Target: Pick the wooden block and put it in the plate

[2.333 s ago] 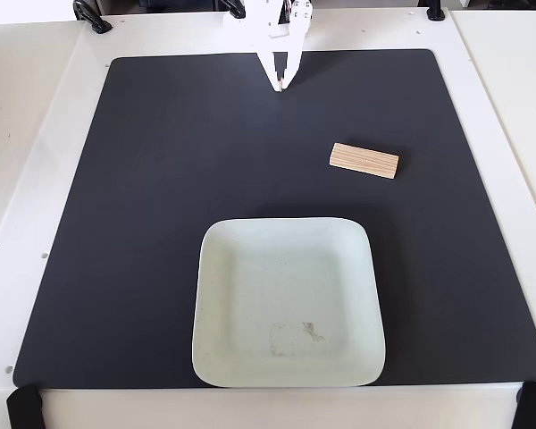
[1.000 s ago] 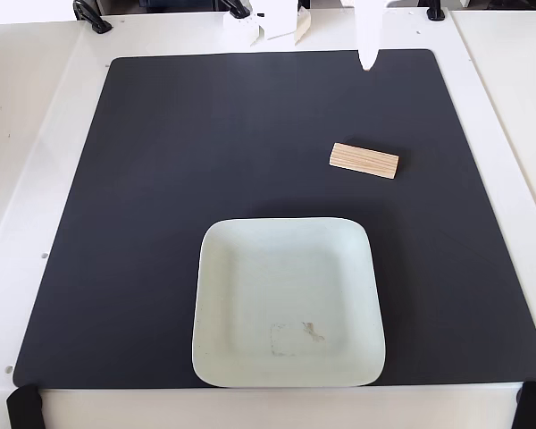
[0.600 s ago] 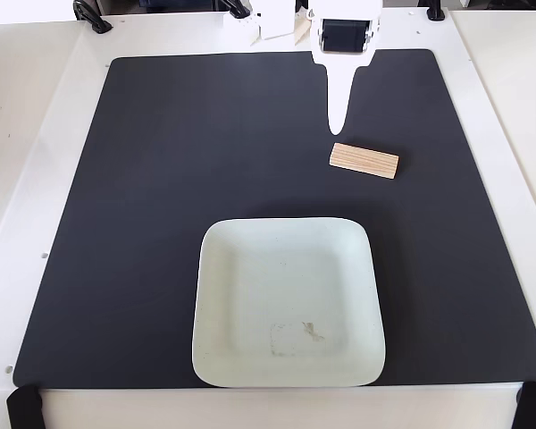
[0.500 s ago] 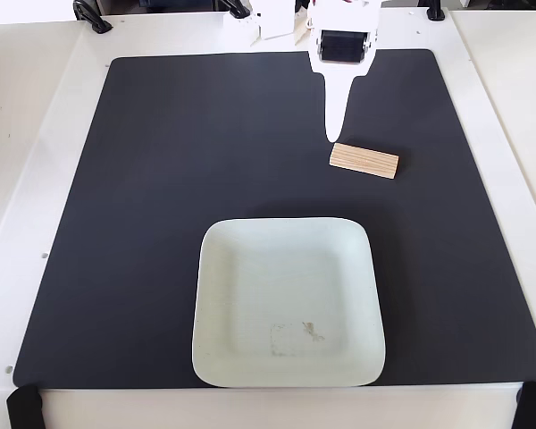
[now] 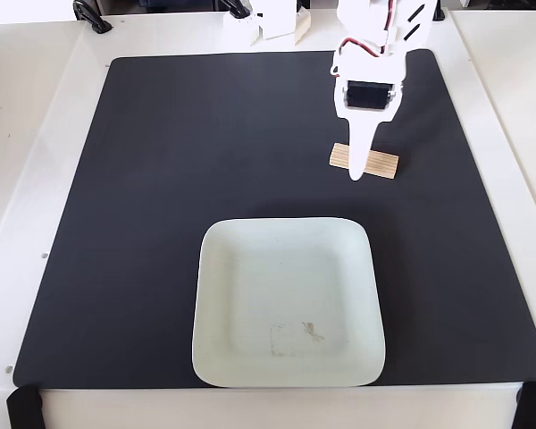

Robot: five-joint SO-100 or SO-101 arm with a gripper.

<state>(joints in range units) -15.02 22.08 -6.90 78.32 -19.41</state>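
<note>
The wooden block (image 5: 381, 164) is a small light-tan piece lying flat on the black mat, above and to the right of the plate. My white gripper (image 5: 357, 172) reaches down from the top edge and hangs over the block's middle, its pointed fingertip (image 5: 358, 161) covering part of it. Only one tapered finger shows from this angle, so I cannot tell how the jaws stand or whether they touch the block. The plate (image 5: 211, 268) is a large pale mint-white square with rounded corners, lying empty near the front of the mat, with faint scuff marks on its front part.
A black mat (image 5: 161, 179) covers most of the white table. White parts of the arm's base (image 5: 277, 22) stand at the back edge. Black clamps sit at the front left corner (image 5: 25, 407) and the front right corner (image 5: 532, 407).
</note>
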